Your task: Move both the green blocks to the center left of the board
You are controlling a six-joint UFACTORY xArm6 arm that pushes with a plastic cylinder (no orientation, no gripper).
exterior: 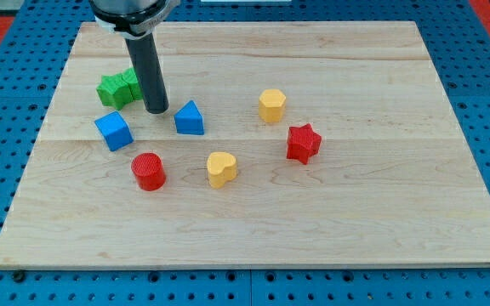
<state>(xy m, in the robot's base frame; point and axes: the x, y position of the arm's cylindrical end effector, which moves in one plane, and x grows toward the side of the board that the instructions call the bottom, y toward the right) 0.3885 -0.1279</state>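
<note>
Two green blocks sit touching each other at the view's upper left: a green star-like block [111, 91] and a second green block [131, 82], partly hidden behind the rod. My tip [156, 111] rests on the board just right of and below the green pair, close to the second block. It stands between the greens and the blue triangular block [189, 118].
A blue cube [113, 131] lies below the greens. A red cylinder [149, 172], a yellow heart-shaped block [221, 168], a red star [303, 143] and a yellow hexagonal block [271, 105] are spread over the middle of the wooden board [381, 221].
</note>
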